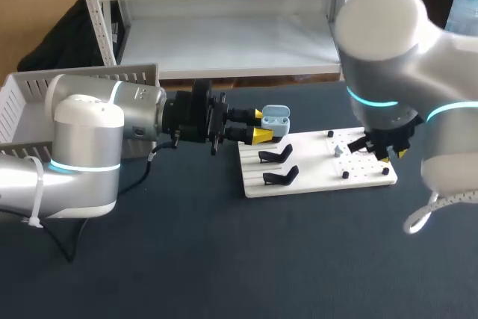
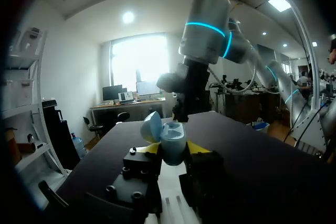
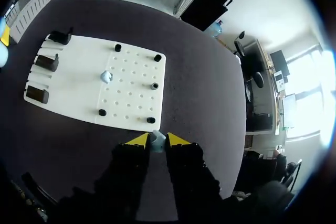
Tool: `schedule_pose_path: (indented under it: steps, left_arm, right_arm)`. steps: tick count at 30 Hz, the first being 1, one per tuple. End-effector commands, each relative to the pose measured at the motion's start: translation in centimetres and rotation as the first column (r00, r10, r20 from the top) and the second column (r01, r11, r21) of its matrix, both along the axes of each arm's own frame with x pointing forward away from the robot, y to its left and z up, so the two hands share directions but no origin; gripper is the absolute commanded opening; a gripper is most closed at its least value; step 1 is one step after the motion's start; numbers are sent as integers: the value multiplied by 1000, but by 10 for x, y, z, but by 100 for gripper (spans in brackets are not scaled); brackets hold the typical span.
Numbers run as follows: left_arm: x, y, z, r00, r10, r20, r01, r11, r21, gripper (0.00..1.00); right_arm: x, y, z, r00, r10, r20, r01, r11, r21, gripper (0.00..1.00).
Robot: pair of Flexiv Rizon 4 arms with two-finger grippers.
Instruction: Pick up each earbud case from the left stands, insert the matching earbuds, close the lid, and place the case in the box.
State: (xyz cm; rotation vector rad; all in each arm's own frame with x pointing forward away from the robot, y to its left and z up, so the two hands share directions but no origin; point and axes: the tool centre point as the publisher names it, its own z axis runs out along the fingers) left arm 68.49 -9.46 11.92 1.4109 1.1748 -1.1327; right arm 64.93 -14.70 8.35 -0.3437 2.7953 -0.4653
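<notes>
- The left gripper [image 1: 261, 125] comes in level from the left and hangs over the far left corner of the white board [image 1: 358, 177].
- Its yellow tips stand a little apart and pinch a pale blue case [image 2: 172, 145] from two sides, so the case is off the stands and up in the air.
- The case sits upright with its mouth facing the ceiling. Its long axis seems to run along the fingers, pointing across the table [image 1: 187, 259] toward the right arm.
- The lid [image 2: 152, 127] is open, swung back on its hinge toward the far side of the table.
- The right gripper [image 3: 157, 140] points down at a slant over the right end of the board.
- Its tips are nearly together, with a small pale blue earbud [image 3: 157, 137] nipped between them.
- The other earbud [image 3: 106, 76] lies on the drilled part of the board, among the black pegs [image 3: 154, 85] and well apart from the right gripper.
- Black stands [image 3: 46, 62] sit in a row along the board's left end. I count three from the right wrist view, and all three are bare.
- The box [image 1: 22, 95], a white slatted crate, sits at the far left of the table behind the left arm, well apart from the case.
</notes>
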Motion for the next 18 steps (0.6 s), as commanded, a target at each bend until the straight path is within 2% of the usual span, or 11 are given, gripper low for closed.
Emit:
schedule_pose_path:
  steps: [1, 8, 13, 18]
  left_arm:
    - [-1, 0, -1, 1000, 4, 2, -4, 1000, -2, 0]
    - [-1, 0, -1, 1000, 4, 2, -4, 1000, -2, 0]
    - [-1, 0, -1, 1000, 4, 2, -4, 1000, -2, 0]
    - [-1, 0, -1, 1000, 4, 2, -4, 1000, -2, 0]
  right_arm:
    - [-18, 10, 36, 1000, 15, -26, -15, 1000, 24, 0]
    - [-32, 58, 69, 994, 76, -78, -72, 996, 50, 0]
    - [-40, 98, 87, 989, 124, -80, -118, 990, 80, 0]
    - [-46, 125, 95, 987, 138, -80, -132, 988, 75, 0]
